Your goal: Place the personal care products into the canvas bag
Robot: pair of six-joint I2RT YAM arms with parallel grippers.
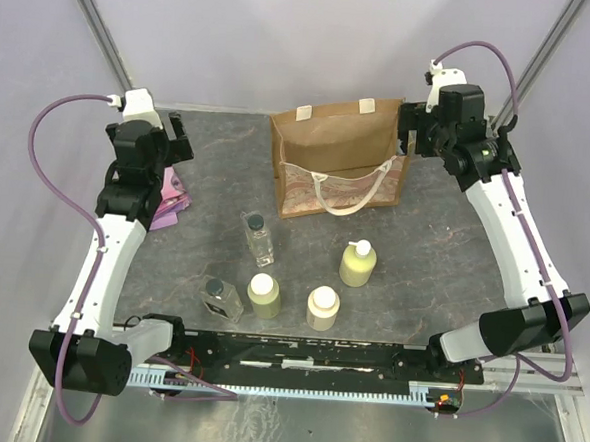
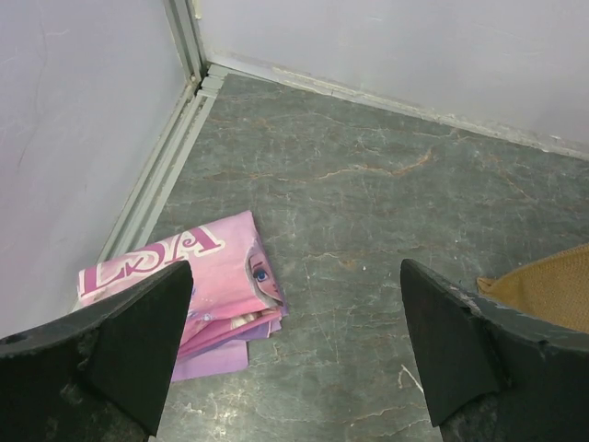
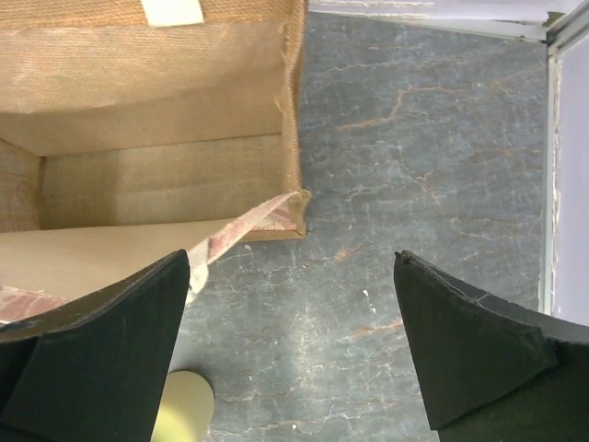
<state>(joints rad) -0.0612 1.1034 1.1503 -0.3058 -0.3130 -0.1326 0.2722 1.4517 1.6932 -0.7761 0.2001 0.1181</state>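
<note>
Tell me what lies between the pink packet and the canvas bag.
Nothing: bare tabletop separates the pink packet from the canvas bag, seen in the top and left wrist views.

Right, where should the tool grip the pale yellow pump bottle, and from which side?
Probably take the pump bottle round its wide yellow body, below the cream pump, coming from above. It stands upright, touching nothing, and the pump head looks narrow.

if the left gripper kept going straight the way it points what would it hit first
Most likely bare table, in the gap between the packet and the bag. The left gripper is open, and one finger may graze the packet's edge; depth is unclear.
</note>
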